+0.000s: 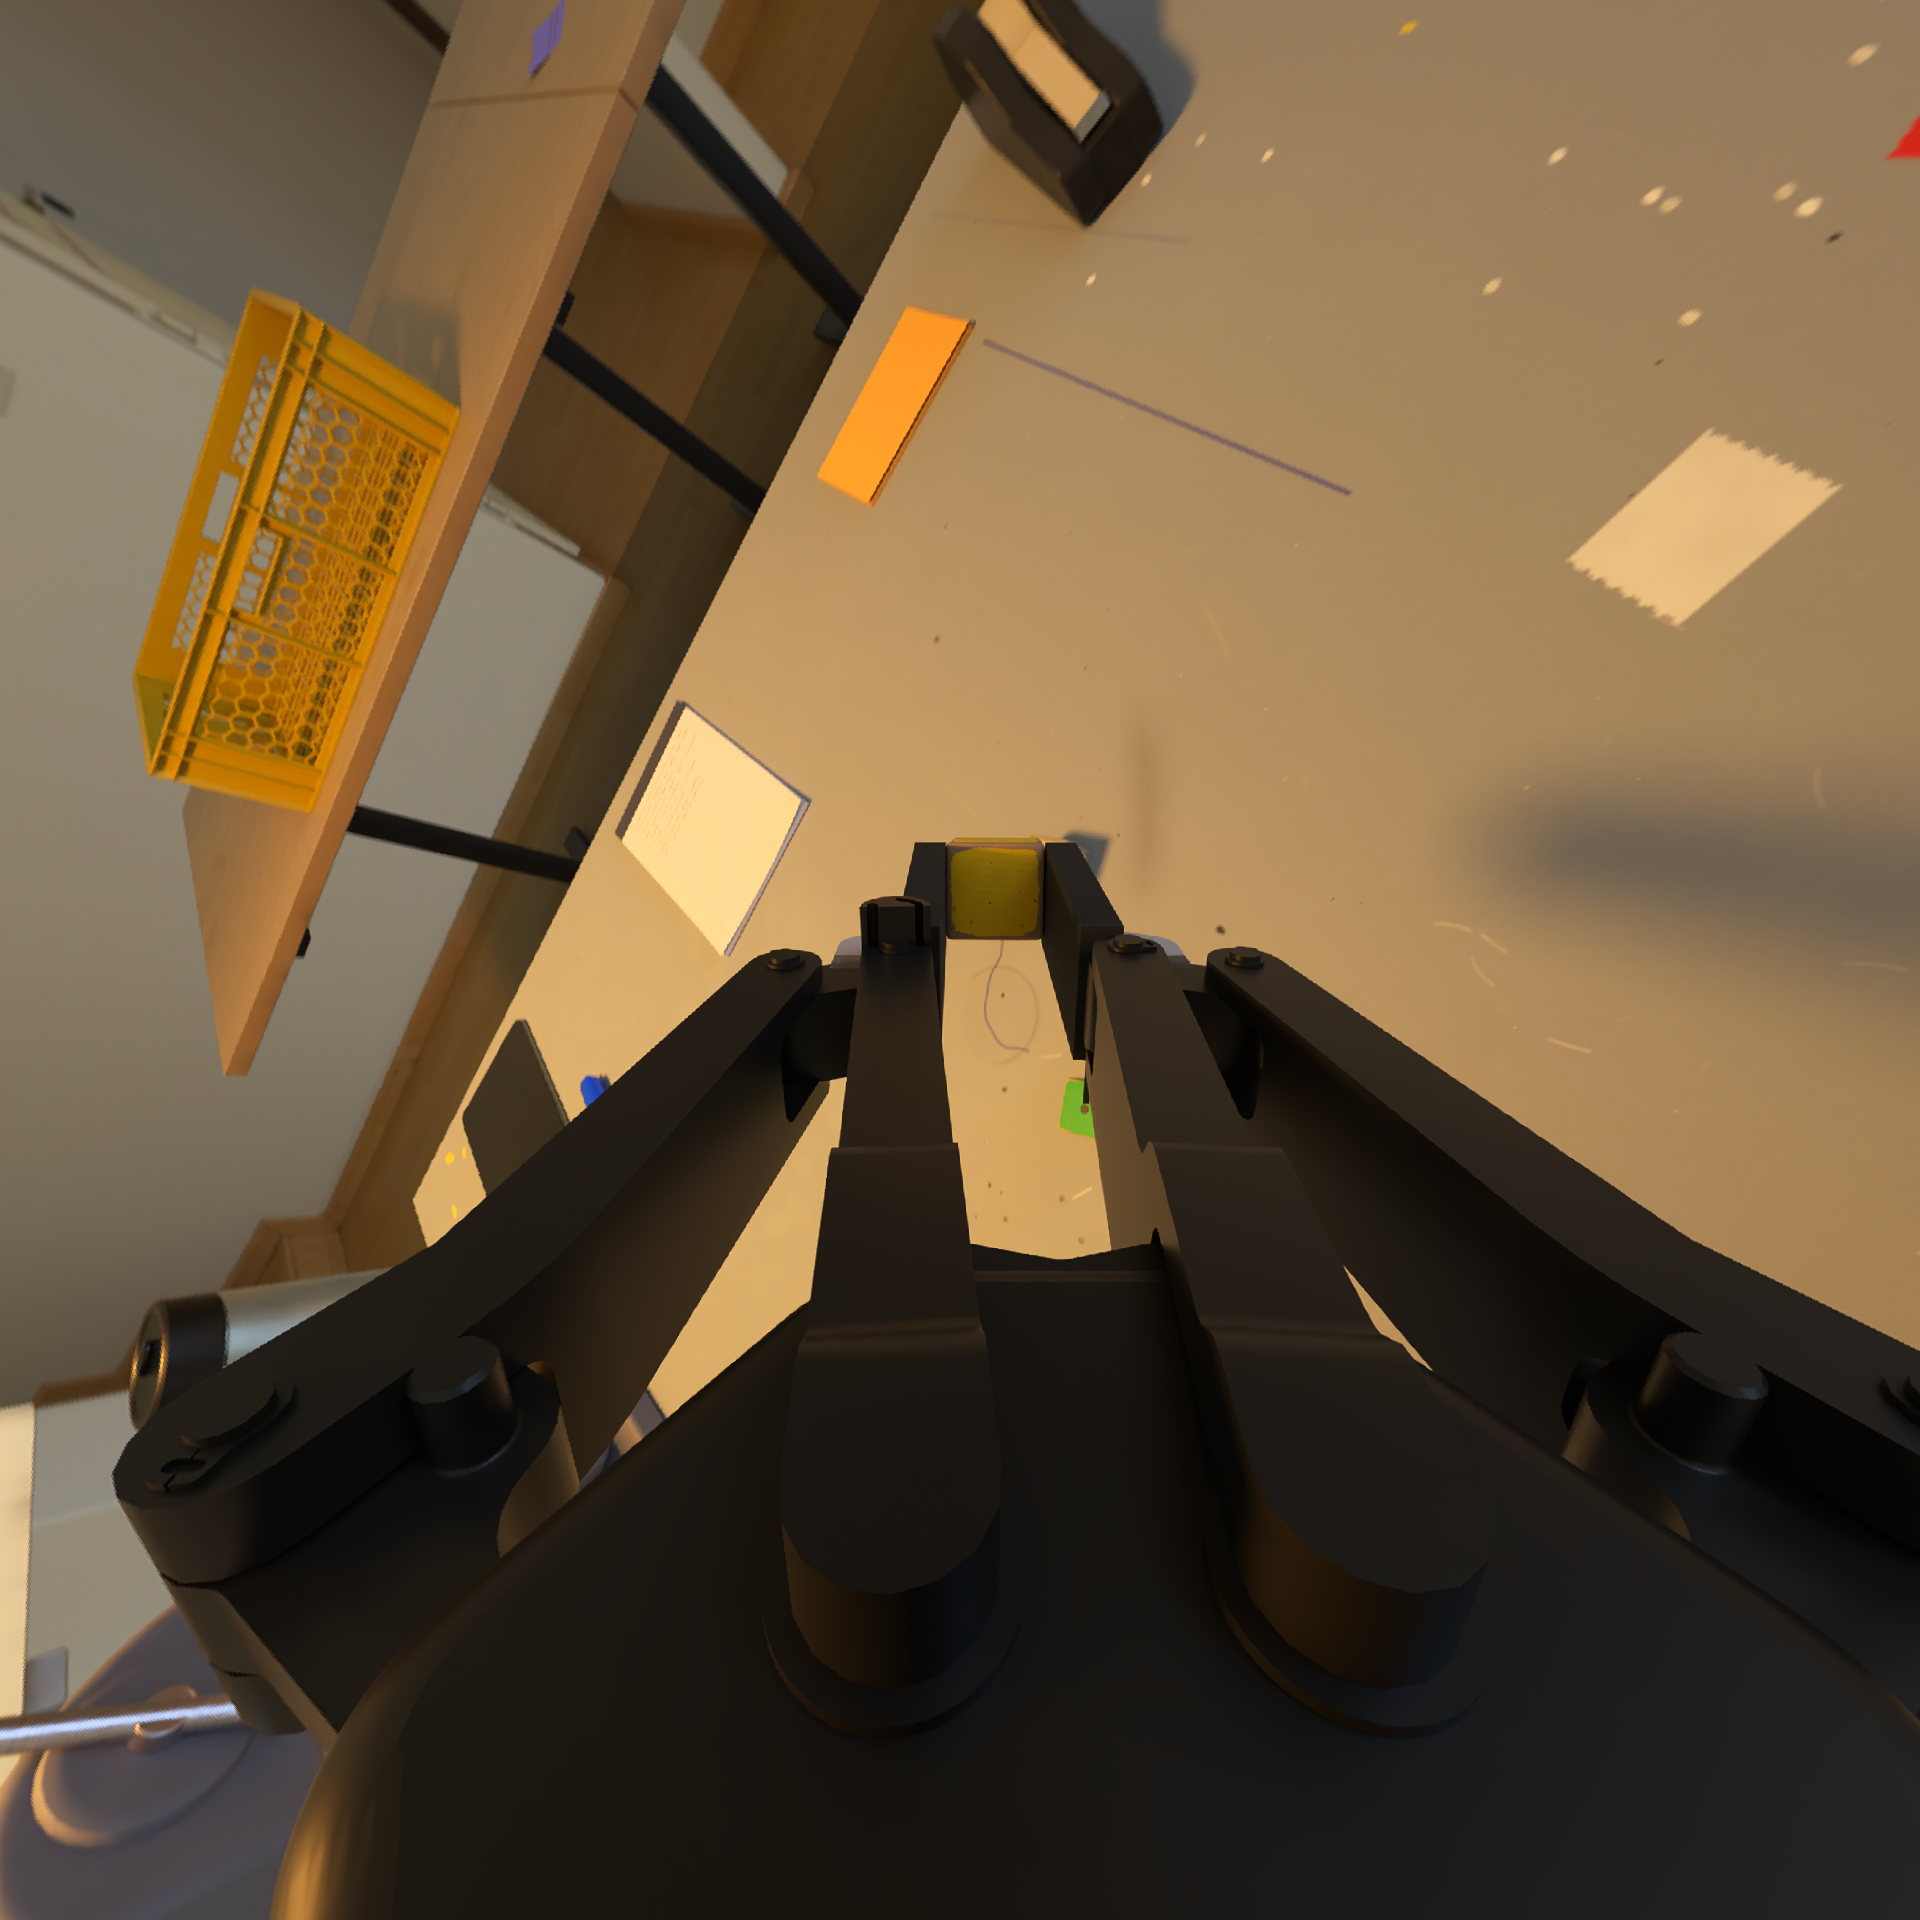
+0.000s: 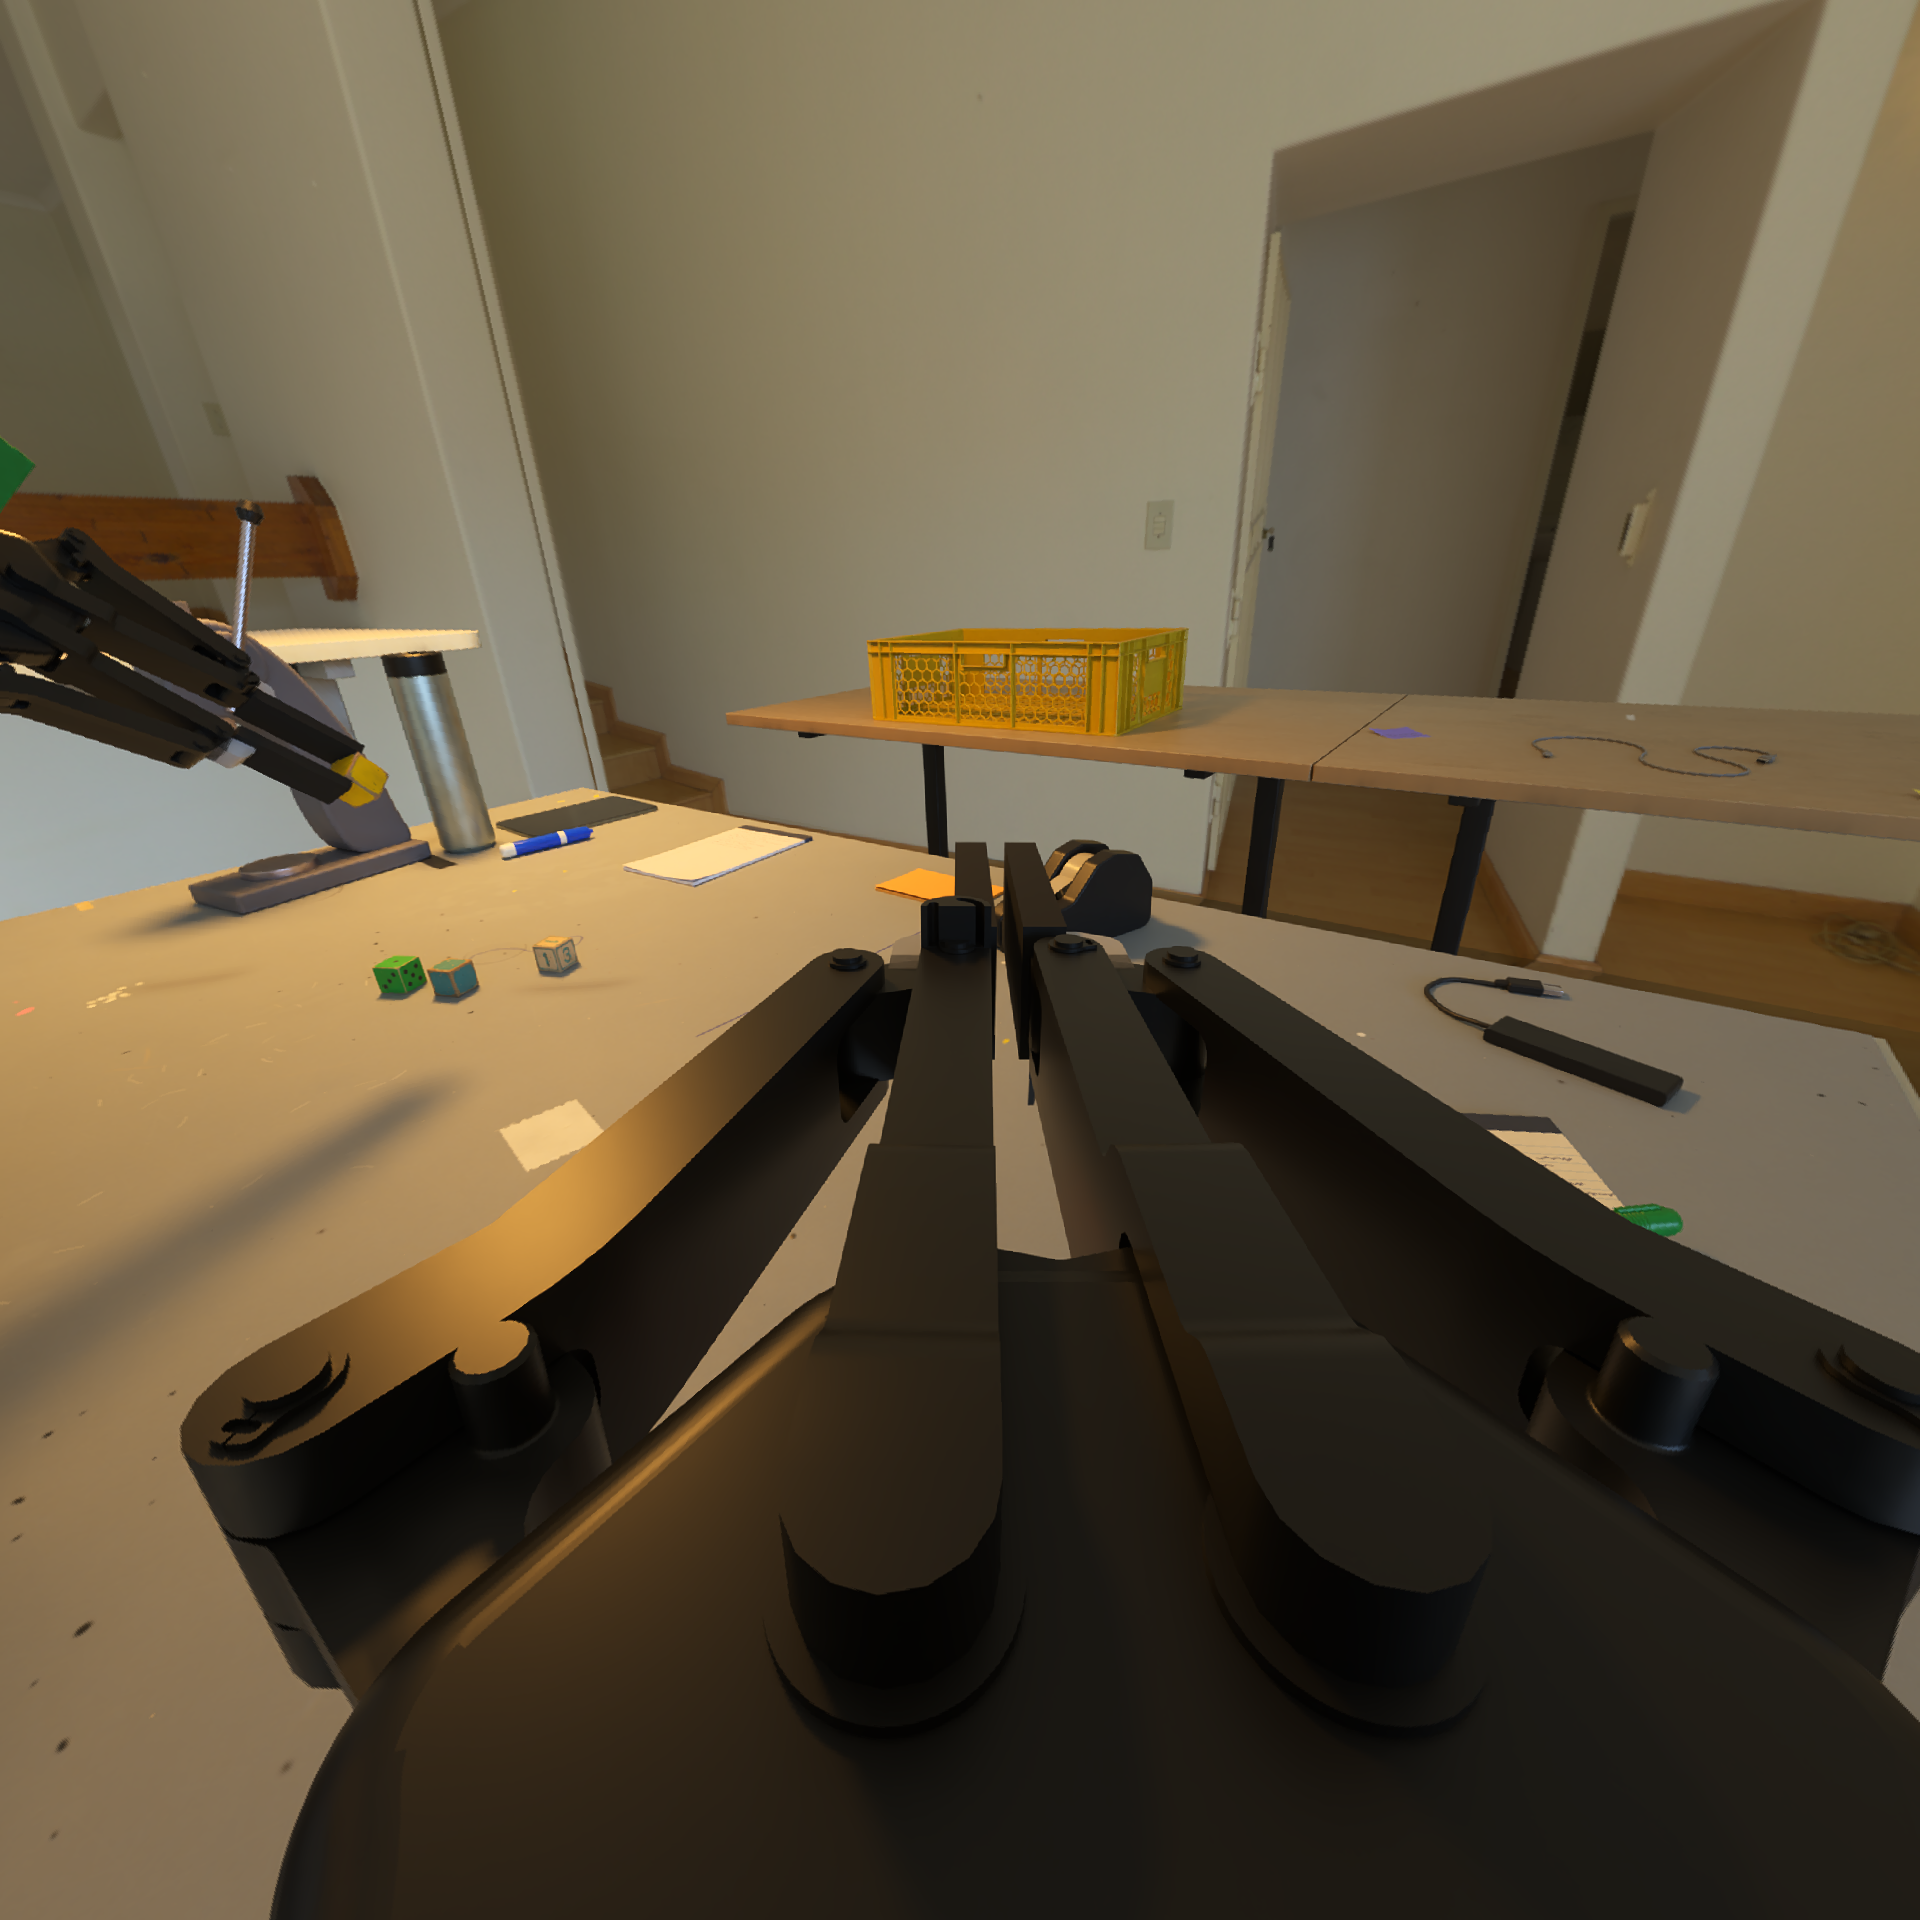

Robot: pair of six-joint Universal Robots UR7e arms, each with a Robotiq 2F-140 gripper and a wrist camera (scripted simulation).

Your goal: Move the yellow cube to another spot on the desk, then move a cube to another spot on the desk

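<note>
My left gripper (image 1: 994, 888) is shut on the yellow cube (image 1: 994, 891) and holds it well above the desk (image 1: 1351, 727). In the right wrist view the left gripper (image 2: 348, 777) shows at the far left with the yellow cube (image 2: 364, 779) at its fingertips, in the air. A green die (image 2: 400, 976), a teal cube (image 2: 454, 978) and a grey numbered cube (image 2: 556, 954) sit in a row on the desk (image 2: 260, 1091). The green die (image 1: 1075, 1107) shows partly behind a finger in the left wrist view. My right gripper (image 2: 1000, 868) is shut and empty above the desk.
On the desk lie an orange pad (image 1: 896, 405), a white notepad (image 1: 717, 821), a white paper patch (image 1: 1704, 525), a tape dispenser (image 2: 1101, 883), a blue marker (image 2: 545, 842), a metal cylinder (image 2: 438, 753) and a black adapter with cable (image 2: 1584, 1060). A yellow crate (image 2: 1029, 681) stands on a farther wooden table.
</note>
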